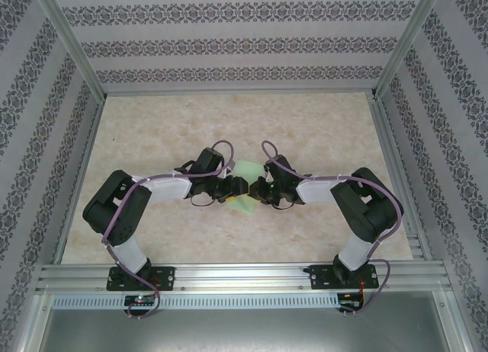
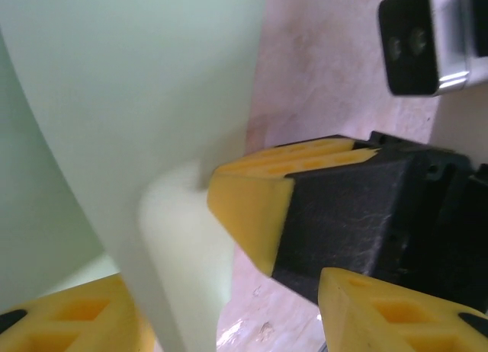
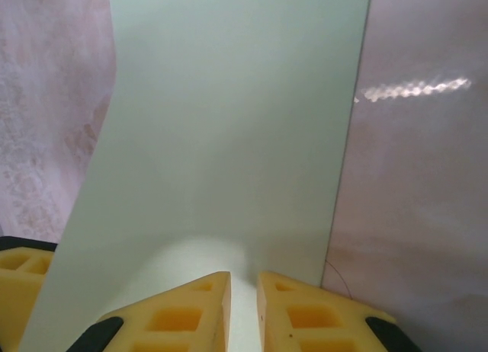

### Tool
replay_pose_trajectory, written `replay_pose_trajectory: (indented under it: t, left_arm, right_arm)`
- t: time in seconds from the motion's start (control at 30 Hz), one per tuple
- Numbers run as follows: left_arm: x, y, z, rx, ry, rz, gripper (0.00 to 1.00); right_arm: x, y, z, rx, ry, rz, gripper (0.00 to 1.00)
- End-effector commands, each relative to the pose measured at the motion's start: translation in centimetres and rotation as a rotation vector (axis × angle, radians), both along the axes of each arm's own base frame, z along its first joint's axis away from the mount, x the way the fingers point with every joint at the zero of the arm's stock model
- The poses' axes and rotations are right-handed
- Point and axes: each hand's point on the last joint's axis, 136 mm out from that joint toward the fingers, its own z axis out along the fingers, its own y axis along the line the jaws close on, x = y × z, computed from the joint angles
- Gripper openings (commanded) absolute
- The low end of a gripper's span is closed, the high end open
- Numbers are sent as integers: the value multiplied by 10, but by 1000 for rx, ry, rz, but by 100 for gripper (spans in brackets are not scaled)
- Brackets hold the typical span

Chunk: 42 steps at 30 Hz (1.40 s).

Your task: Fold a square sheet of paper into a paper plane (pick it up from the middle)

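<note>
The square sheet of paper [image 1: 245, 171] is pale green and lies at the table's middle, between both grippers. My left gripper [image 1: 238, 188] and right gripper [image 1: 256, 189] meet tip to tip over it. In the right wrist view the sheet [image 3: 229, 139] stretches away flat, and a raised hump of it runs into the narrow gap of my right gripper [image 3: 242, 291], which is not yet shut on it. In the left wrist view the sheet [image 2: 137, 100] curls up between my left gripper's [image 2: 229, 306] wide-apart yellow fingers [image 2: 76, 318]. The right gripper's yellow fingertip [image 2: 248, 207] presses the hump. The paper plane is out of view.
The pink marbled table top [image 1: 152, 222] spreads on all sides of the paper. Aluminium rails [image 1: 244, 276] run along the near edge, and patterned walls [image 1: 229, 47] close off the back and sides. A black and silver block [image 2: 427, 40] of the right arm hangs close by.
</note>
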Motion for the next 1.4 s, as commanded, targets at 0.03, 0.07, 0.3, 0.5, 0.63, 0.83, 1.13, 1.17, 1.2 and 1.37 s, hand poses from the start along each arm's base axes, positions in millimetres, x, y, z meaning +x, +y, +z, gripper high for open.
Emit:
replay_pose_trajectory:
  t: [0.03, 0.07, 0.3, 0.5, 0.63, 0.83, 1.13, 1.17, 1.2, 1.37]
  left_arm:
    - [15, -20, 20, -91, -52, 11, 58]
    - [15, -20, 20, -96, -51, 12, 58]
    - [12, -18, 25, -104, -62, 11, 57]
    - [16, -24, 30, -152, -62, 22, 56]
    - [15, -25, 36, -173, -68, 24, 56]
    - [14, -22, 38, -169, -74, 30, 56]
    - [27, -21, 18, -115, -34, 98, 51]
    - [28, -21, 15, -110, -26, 107, 51]
    - [29, -21, 13, -106, -17, 114, 51]
    - [32, -22, 3, -97, 19, 138, 51]
  right_arm:
    - [-12, -11, -19, -52, 75, 11, 18]
    - [-12, -12, -19, -56, 77, 12, 17]
    - [-15, -17, -28, -88, 113, 8, 16]
    - [-14, -16, -27, -74, 114, 5, 15]
    - [-11, -18, -26, -69, 118, -2, 14]
    - [-10, -16, -22, -50, 109, 4, 14]
    - [5, 0, 26, 104, -24, 35, 14]
    - [6, 0, 28, 110, -26, 35, 14]
    - [7, -1, 29, 113, -25, 32, 14]
    - [6, -9, 30, 117, -23, 8, 15]
